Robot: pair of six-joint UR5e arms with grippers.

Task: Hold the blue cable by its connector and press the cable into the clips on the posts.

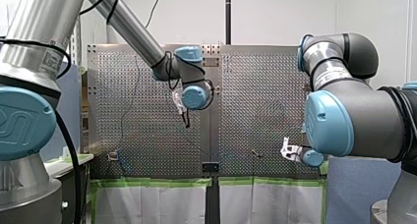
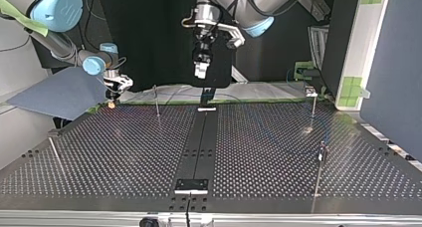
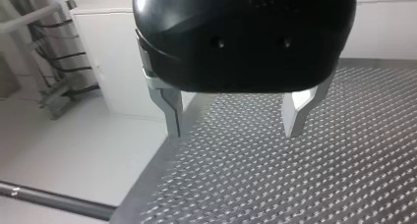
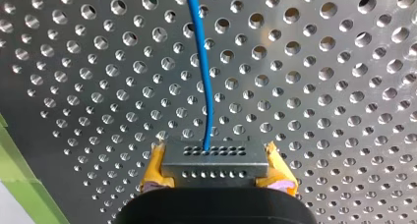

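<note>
Our right tool (image 4: pixel 217 167) clamps the grey connector (image 4: pixel 215 157) between its yellow pads (image 4: pixel 156 167); the blue cable (image 4: pixel 201 62) runs straight ahead from it over the perforated table (image 4: pixel 319 86). Our left tool (image 3: pixel 234 128) hangs open, empty, above the table.

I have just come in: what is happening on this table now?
My right end effector, with yellow pads, is shut on the grey metal connector block of the thin blue cable, close over the perforated metal table. My left end effector hangs open and empty above the table. Whether the cable sits in any clip on the thin posts cannot be told.
</note>
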